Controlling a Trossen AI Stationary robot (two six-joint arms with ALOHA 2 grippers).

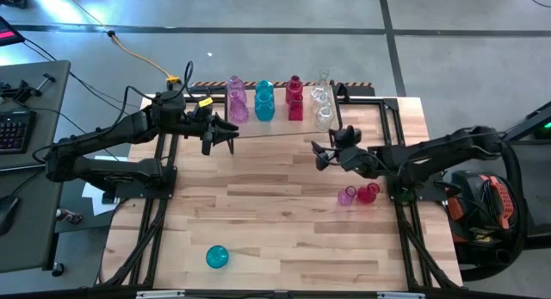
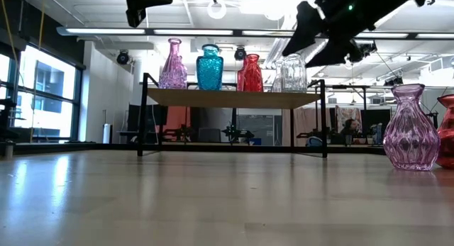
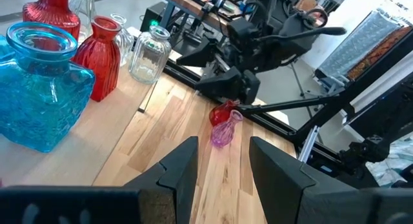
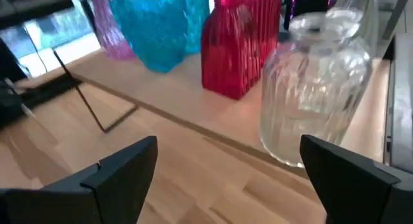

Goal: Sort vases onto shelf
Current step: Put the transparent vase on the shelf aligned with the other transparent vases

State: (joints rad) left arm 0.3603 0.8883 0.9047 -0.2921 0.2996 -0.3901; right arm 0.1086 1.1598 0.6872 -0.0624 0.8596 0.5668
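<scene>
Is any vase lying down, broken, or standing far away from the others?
None looks broken or spilled. Three vases are not on the shelf yet: a teal vase sits alone near the table's front edge, far from the rest, and a pink vase and a red vase stand together on the tabletop by the right arm.
</scene>
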